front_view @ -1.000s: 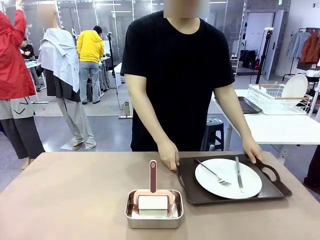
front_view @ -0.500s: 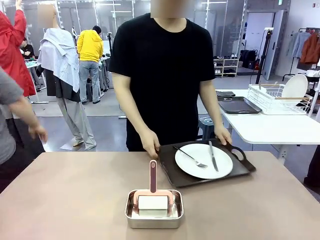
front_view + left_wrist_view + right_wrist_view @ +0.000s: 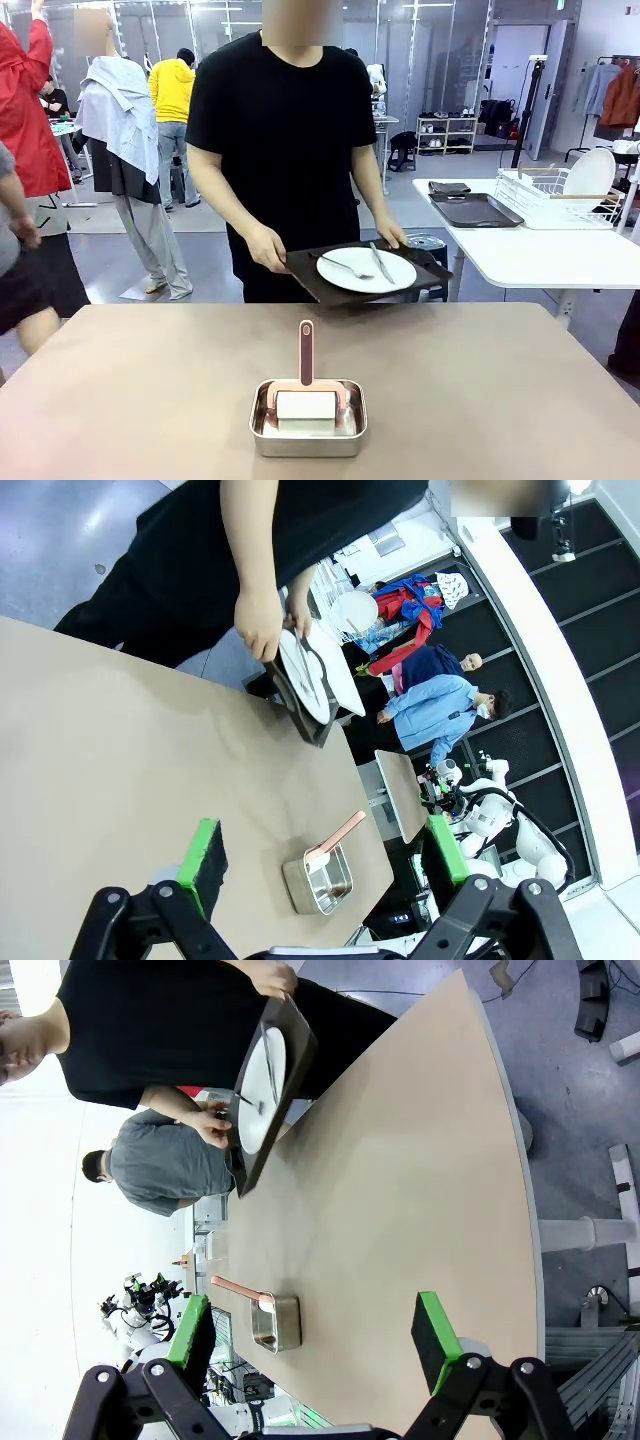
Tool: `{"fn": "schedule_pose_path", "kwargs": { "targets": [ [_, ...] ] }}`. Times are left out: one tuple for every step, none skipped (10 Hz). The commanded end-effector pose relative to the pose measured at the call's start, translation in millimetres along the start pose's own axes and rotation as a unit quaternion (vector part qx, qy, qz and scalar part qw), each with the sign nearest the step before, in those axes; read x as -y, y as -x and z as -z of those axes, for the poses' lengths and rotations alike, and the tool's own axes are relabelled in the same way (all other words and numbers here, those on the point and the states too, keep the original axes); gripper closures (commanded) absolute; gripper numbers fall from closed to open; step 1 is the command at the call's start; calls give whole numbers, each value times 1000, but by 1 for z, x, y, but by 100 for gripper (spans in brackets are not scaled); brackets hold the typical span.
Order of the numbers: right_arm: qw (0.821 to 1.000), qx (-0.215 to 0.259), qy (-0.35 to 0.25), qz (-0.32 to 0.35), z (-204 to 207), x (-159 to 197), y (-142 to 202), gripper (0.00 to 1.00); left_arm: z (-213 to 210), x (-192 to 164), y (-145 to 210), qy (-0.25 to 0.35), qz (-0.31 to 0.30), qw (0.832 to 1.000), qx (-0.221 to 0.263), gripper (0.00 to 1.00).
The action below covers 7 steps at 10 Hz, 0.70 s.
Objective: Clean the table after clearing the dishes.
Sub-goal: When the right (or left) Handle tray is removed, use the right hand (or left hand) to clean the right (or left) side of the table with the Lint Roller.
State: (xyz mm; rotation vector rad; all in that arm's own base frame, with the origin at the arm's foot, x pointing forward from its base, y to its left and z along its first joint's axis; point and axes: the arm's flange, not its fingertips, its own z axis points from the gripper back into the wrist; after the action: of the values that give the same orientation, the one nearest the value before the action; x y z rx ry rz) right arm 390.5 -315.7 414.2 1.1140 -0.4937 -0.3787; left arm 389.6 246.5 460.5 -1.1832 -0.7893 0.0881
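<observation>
1. Since a second ago the person has lifted the tray (image 3: 300,266) off the table's (image 3: 140,380) far right part and stepped toward its far middle. The pan has not moved.
2. The left gripper (image 3: 322,840) stands spread wide with nothing between its green pads, above the bare tabletop. The right gripper (image 3: 312,1305) is just as wide and also empty.
3. The steel pan (image 3: 307,436) sits near the middle of the near edge. In it is a roller (image 3: 306,404) with a pink handle standing up; neither gripper touches it.
4. The tray is now in the air above the far edge, apart from the table, held at each end by the person's hands (image 3: 266,249). On it lie the white plate (image 3: 368,274), a fork (image 3: 349,265) and a knife (image 3: 381,262).
5. Progress, as I judge it: clearing is all but done, as no dish rests on the brown top. Cleaning has not begun, so what seems left is to pick up the roller and run it over the surface.
</observation>
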Motion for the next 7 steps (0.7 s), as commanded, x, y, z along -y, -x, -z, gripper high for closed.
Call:
{"fn": "schedule_pose_path", "kwargs": {
  "targets": [
    [1000, 1, -2, -3, -1, -1, 3, 0, -2, 0, 0, 11, -2, 1000, 5, 0],
    [1000, 1, -2, -3, -1, -1, 3, 0, -2, 0, 0, 11, -2, 1000, 5, 0],
    [1000, 1, -2, -3, -1, -1, 3, 0, -2, 0, 0, 11, -2, 1000, 5, 0],
    [1000, 1, -2, -3, -1, -1, 3, 0, -2, 0, 0, 11, -2, 1000, 5, 0],
    [1000, 1, -2, -3, -1, -1, 3, 0, -2, 0, 0, 11, -2, 1000, 5, 0],
    [1000, 0, 0, 0, 0, 0, 0, 0, -2, 0, 0, 11, -2, 1000, 5, 0],
    [997, -26, -7, -74, 16, -34, -9, 0, -2, 0, 0, 11, -2, 1000, 5, 0]
  ]
}}
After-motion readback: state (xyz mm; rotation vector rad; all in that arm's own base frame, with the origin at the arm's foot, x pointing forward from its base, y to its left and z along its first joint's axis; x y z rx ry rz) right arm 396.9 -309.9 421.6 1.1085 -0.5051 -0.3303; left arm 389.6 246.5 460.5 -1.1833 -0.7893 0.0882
